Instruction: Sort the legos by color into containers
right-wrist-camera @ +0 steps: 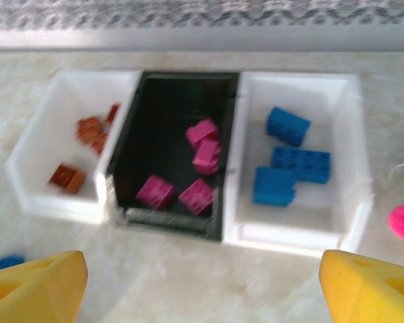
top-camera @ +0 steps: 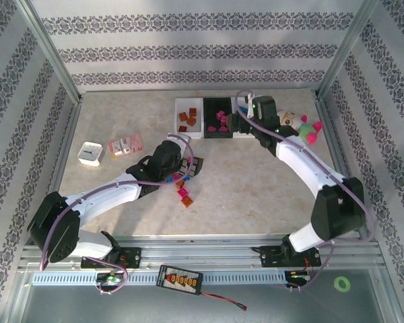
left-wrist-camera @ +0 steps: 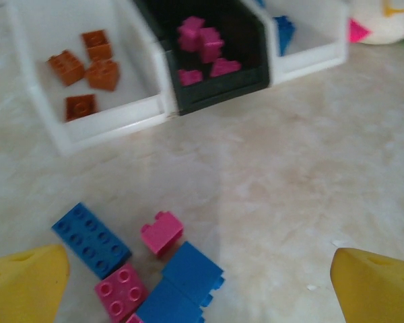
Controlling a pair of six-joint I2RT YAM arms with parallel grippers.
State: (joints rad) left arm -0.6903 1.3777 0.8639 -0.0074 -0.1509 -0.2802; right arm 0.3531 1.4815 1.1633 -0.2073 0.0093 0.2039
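Three bins stand in a row at the far side of the worktop, walls touching: left white bin, black bin, right white bin.

- Left white bin: brown-orange bricks, four countable from the left wrist camera.
- Black bin: four magenta-pink bricks, bunched toward its right wall.
- Right white bin: three blue bricks.

Loose legos lie in a small cluster on open worktop, near the middle and well short of the row. From the left wrist: a long blue brick, a small pink brick just beside it, a square pink brick, and blue blocks touching one another. From above, orange pieces also lie among them. One more blue brick sits at the lower left edge of the right wrist view.

Left jaws: wide, with the yellow fingertips at the frame's lower corners. They hold nothing and hover over the loose cluster, which lies nearer the left fingertip.

Right jaws: wide, yellow fingertips far apart with nothing between them, facing the row of bins. From above, that wrist sits over the right end of the row.

Plush toy lies just right of the bins. Pink-and-white packet and white square box sit at the worktop's left, well apart from the bins.
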